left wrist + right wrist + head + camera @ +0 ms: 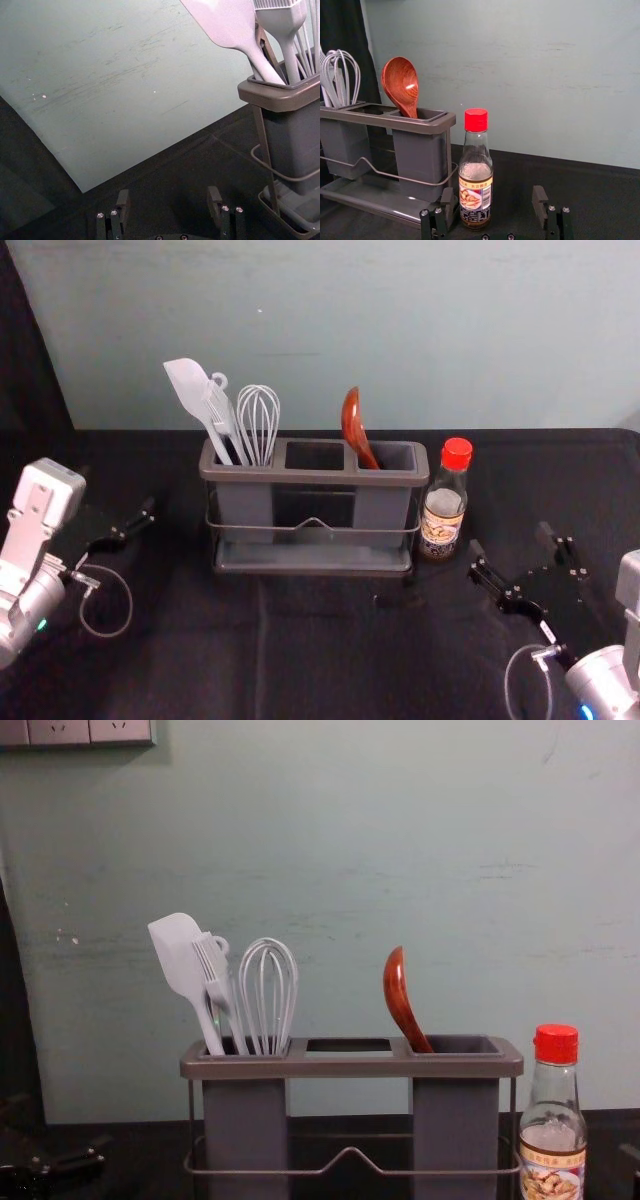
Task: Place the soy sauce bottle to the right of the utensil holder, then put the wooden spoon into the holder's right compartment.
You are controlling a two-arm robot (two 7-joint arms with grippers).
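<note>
The soy sauce bottle (443, 502) with its red cap stands upright just right of the utensil holder (313, 477). Leaning in the holder's right compartment is the wooden spoon (357, 427), bowl up; the right wrist view also has the spoon (401, 86) and the bottle (475, 180). My right gripper (511, 558) is on the table side right of and nearer than the bottle, open and empty; its fingertips (492, 202) stand wide apart. At the left, my left gripper (120, 523) is apart from the holder, also open with nothing held, as the left wrist view of this gripper (167, 202) confirms.
A white spatula (197, 400), a brush (214, 975) and a whisk (258, 424) stand in the holder's left compartment. Behind the dark cloth-covered table (310, 640) rises a pale wall. A socket panel (85, 730) hangs on it.
</note>
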